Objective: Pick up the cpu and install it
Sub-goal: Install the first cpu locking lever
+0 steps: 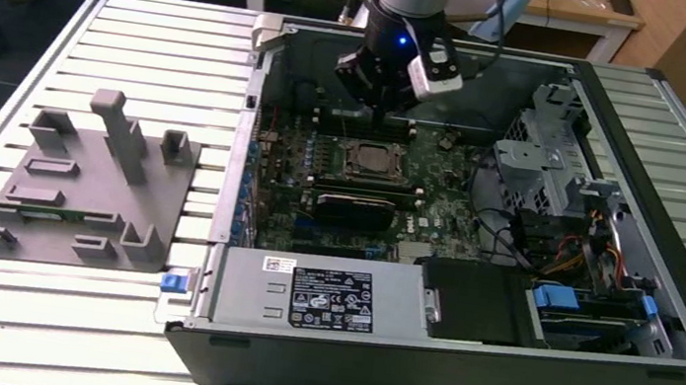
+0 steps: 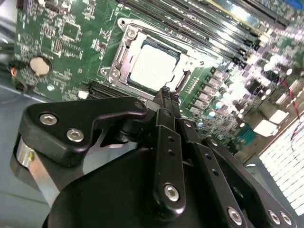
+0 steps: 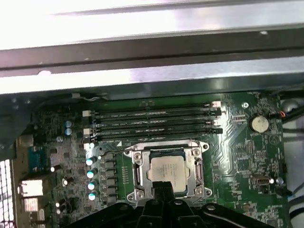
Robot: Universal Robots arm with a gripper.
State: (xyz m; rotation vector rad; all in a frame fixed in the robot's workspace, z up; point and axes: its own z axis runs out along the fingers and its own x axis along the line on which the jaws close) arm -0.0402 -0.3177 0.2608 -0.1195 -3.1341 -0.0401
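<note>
CPU (image 3: 168, 173), a small flat square chip with a pale silvery metal top, sits flat inside the black-and-metal square socket frame (image 3: 166, 145) on the green motherboard (image 3: 247, 152), frame open around it; also clear in the second wrist view (image 2: 153, 70). Faint print on the chip top, not legible. Black two-finger gripper (image 2: 165, 95) hangs just above the socket's edge, fingers pressed together, nothing between them; fingertips barely overlap the chip in the first wrist view, contact can't be judged. Four long black memory slots (image 3: 152, 121) lie just beyond the socket. In the exterior view the arm hides the far part of the board; white label (image 1: 326, 297) on the near metal power supply box has print too small to read. Grey plastic fixture tray (image 1: 85, 184) stands on the slatted table at the exterior view's left.
</note>
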